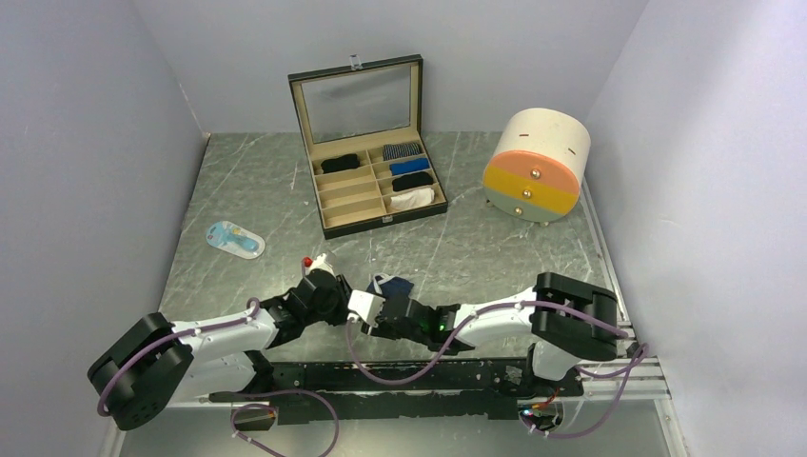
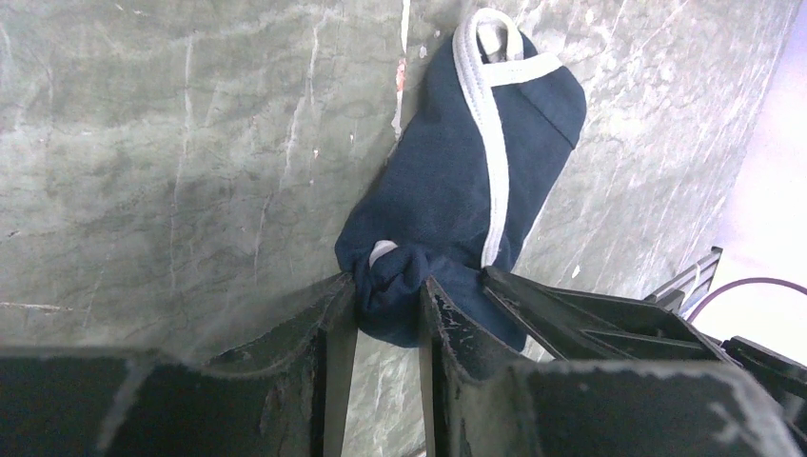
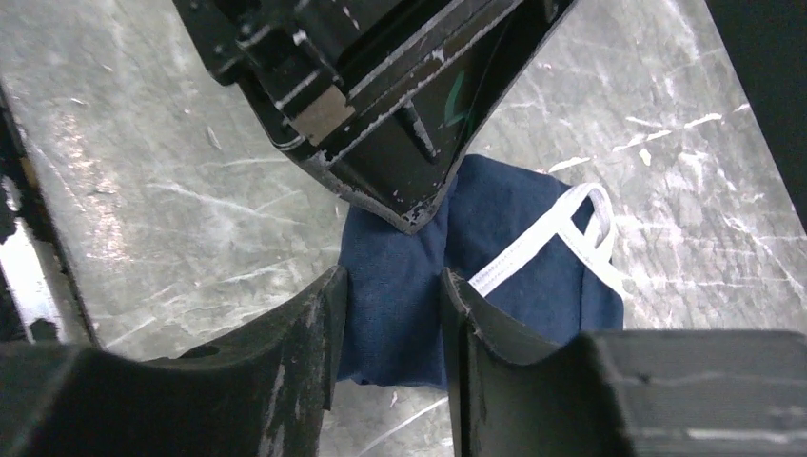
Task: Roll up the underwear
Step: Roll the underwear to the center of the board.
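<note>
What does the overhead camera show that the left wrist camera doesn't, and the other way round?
Only the overhead view shows the open compartment box, the round drawer unit and a blue-and-white packet. Only the left wrist view shows the left gripper pinching the bunched end of the navy underwear. Both show that garment lying on the grey marbled table.

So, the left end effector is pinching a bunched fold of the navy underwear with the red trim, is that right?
Not quite: the trim is white, not red. The left wrist view shows the left end effector pinching a bunched fold of the navy underwear, with the white trim running along its edge.
</note>
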Controlling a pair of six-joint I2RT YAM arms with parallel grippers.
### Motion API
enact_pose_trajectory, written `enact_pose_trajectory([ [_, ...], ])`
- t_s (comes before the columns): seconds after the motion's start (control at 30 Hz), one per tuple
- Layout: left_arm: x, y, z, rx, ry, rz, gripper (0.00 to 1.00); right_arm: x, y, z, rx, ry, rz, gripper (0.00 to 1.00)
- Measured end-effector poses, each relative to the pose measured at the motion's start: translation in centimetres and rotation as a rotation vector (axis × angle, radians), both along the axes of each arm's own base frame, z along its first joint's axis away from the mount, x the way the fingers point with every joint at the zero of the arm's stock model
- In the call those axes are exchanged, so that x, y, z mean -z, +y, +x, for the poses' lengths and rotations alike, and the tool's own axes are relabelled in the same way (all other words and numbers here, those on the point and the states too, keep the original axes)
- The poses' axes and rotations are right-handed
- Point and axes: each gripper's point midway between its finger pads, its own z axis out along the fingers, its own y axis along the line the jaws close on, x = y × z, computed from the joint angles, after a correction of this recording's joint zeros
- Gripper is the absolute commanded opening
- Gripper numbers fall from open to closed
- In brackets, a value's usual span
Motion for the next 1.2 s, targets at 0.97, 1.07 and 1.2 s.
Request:
enact_pose_trajectory([
  [0.97,-1.1,-0.8,0.5,-0.056,0.006,-0.096,0.7,1.0,-1.6,0.6,0.217,0.645,0.547,0.01],
  [1.07,-1.0,-1.1,0.8,-0.069,0.01,-0.108,0.63,1.0,-1.8,0.6,0.215,0.695,0.578,0.06],
  [1.2,-0.7,-0.8,1.1,-0.098,0.011,-0.097,0.46,1.0,-1.8,0.5,0.208,0.718,0.584,0.17],
])
